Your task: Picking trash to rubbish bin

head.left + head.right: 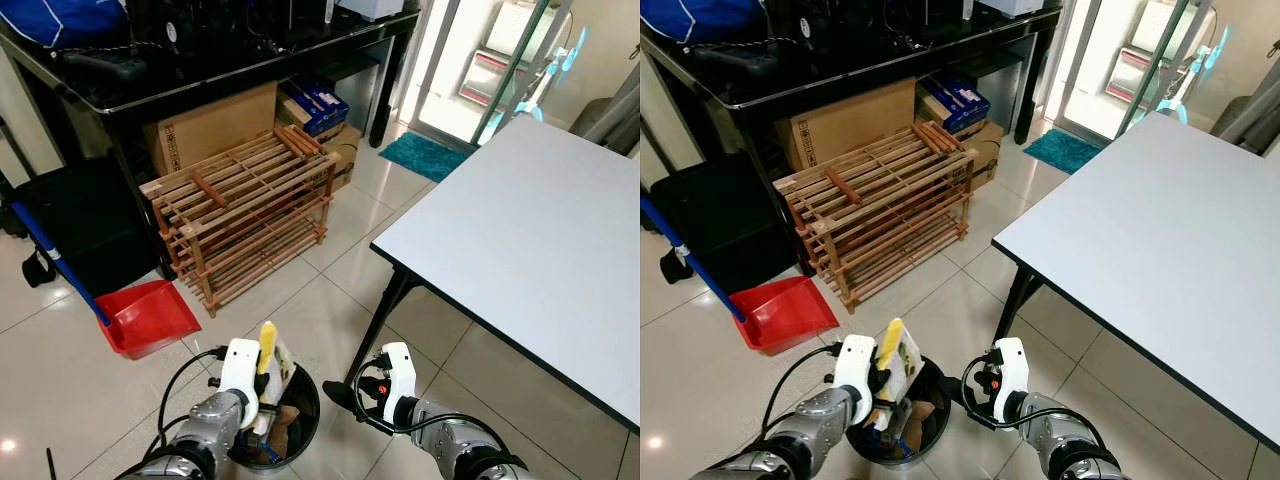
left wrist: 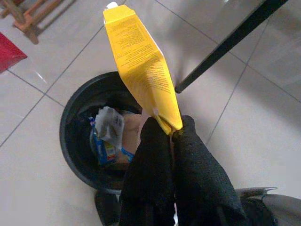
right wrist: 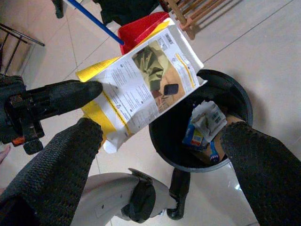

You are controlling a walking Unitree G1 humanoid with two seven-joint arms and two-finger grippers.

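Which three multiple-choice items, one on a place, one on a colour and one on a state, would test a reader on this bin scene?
1. Where is the yellow packet?
A. On the white table
B. Above the bin, in the left gripper
C. On the wooden rack

2. What colour is the dustpan?
A. Red
B. Green
C. White

3. What state is the right gripper in?
A. Shut on a bottle
B. Shut on the packet
C. Open, holding nothing

Answers:
1. B: the left wrist view shows the fingers pinching the packet's end over the bin.
2. A: it lies red by the rack.
3. C: its fingers stand wide apart in the right wrist view.
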